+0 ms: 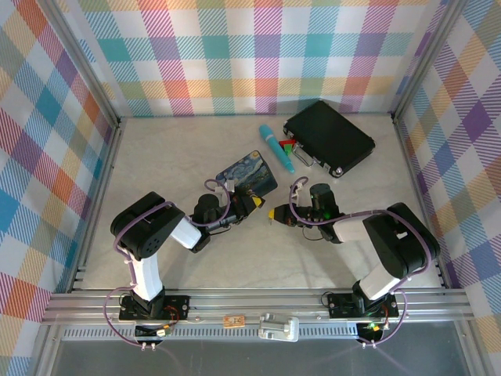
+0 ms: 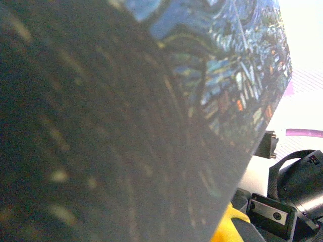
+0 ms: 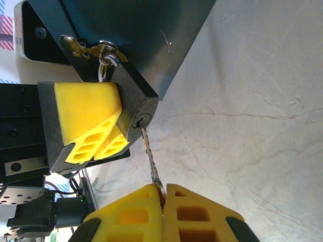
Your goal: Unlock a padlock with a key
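Key tip in the padlock

The right jaws are pinched tight on the key [image 3: 150, 154], whose tip sits in the keyhole of the padlock [image 3: 136, 103]. The padlock hangs on the tin's [image 1: 246, 174] hasp at mid-desk [image 3: 252, 126], with the left jaws closed around its body.

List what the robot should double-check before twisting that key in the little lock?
1. Right gripper pinches the key: ok.
2. Left gripper steadies the padlock: ok.
3. Key tip meets the keyhole: ok.
4. Key pushed fully in: not ok, most of the blade is outside.
5. Shackle hooked through the clasp of the tin: ok.
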Tool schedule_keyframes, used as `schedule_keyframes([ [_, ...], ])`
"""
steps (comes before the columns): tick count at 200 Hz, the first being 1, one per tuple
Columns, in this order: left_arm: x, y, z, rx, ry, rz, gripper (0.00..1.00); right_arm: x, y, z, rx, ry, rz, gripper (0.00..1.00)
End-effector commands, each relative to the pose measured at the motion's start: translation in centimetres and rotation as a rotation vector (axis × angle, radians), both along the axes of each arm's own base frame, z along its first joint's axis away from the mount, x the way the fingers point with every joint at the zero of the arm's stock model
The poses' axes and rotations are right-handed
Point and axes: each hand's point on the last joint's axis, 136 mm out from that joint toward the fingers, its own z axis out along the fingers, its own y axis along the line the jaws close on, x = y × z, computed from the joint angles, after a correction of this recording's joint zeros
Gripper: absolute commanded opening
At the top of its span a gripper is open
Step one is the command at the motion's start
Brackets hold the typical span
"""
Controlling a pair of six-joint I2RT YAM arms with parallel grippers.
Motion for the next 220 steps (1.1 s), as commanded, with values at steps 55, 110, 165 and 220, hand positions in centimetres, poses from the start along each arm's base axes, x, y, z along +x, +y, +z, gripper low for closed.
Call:
schedule_keyframes([
  [55,-0.2,-1.2,2.0,-0.065,-0.044,-0.040,0.00,0.7,1.0,1.0,0.052,-0.031,0.030,0.00],
  [110,-0.5,-1.6,2.4,-0.072,-0.046,-0.051,0.00,0.7,1.3,1.1,0.071,-0.033,0.042,0.00],
  [165,-0.4,-1.3,1.5,-0.054,-0.036,-0.034,0.00,0.0,0.2,0.9,0.008,-0.016,0.015,0.00],
  [220,-0.4,-1.4,1.2,-0.053,-0.028,-0.038,0.00,-0.9,-0.3,0.9,0.013,-0.006,0.030,0.00],
])
